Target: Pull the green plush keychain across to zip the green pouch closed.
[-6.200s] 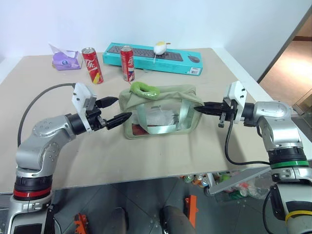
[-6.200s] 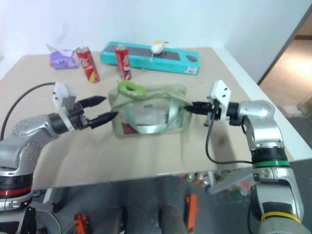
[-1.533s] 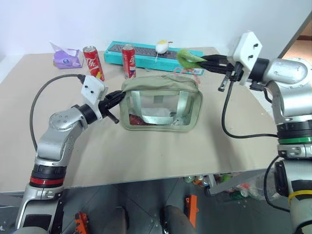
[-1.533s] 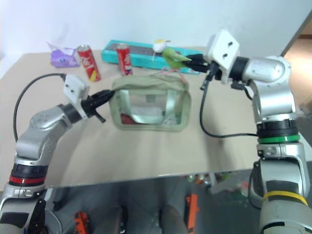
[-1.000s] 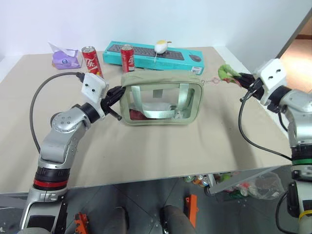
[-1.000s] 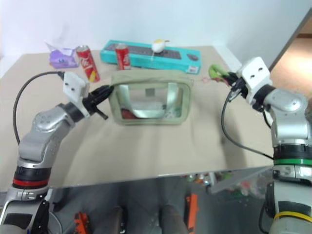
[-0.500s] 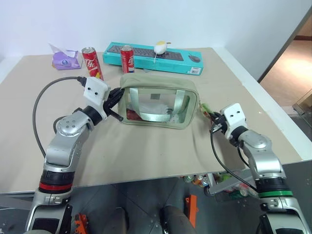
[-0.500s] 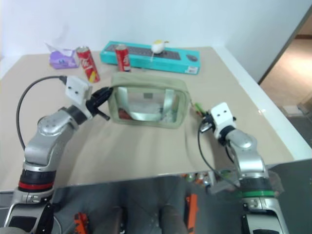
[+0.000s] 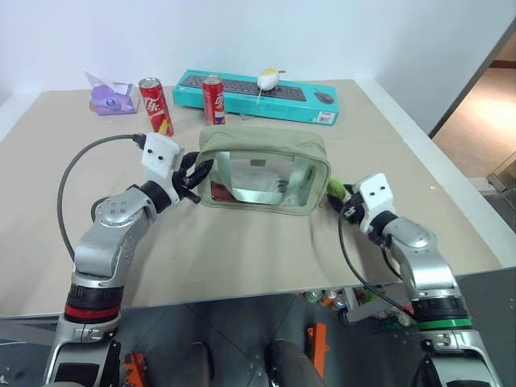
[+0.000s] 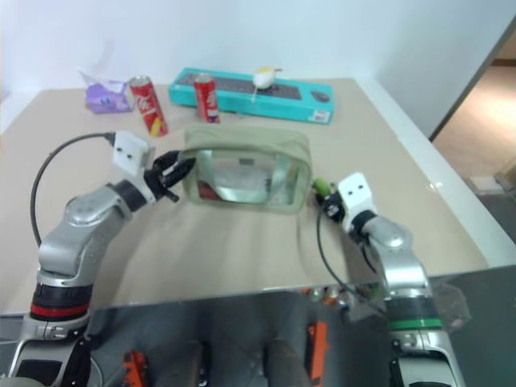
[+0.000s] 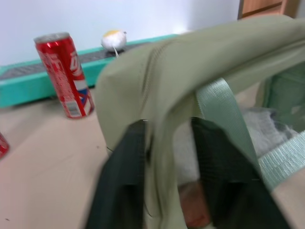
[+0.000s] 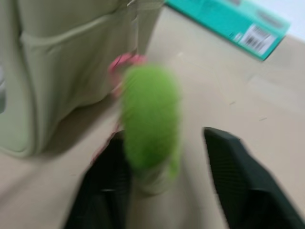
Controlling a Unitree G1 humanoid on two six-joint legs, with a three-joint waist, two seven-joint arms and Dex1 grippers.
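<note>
The green pouch [image 9: 260, 142] stands on the table with its clear window facing me and its top looks zipped shut. The green plush keychain [image 9: 334, 190] hangs on a pink cord at the pouch's right end, low by the tabletop. My right gripper [image 9: 344, 201] is just right of it and open. In the right wrist view the plush [image 12: 150, 114] sits between the spread fingers [image 12: 233, 181], nearer one of them. My left gripper [image 9: 200, 171] is at the pouch's left end, open, with its fingers [image 11: 126, 167] on either side of the pouch's fabric edge [image 11: 167, 95].
Two red cans [image 9: 153, 105] [image 9: 214, 99] stand behind the pouch. A teal keyboard box [image 9: 258, 95] with a small white-and-yellow toy [image 9: 266, 78] on it lies along the back. A purple object [image 9: 109, 97] sits back left. The table's right edge [image 9: 435, 173] is close to my right arm.
My right gripper has come down and leftward with the keychain, from high right of the pouch to its right end. Both grippers, shut before, have opened.
</note>
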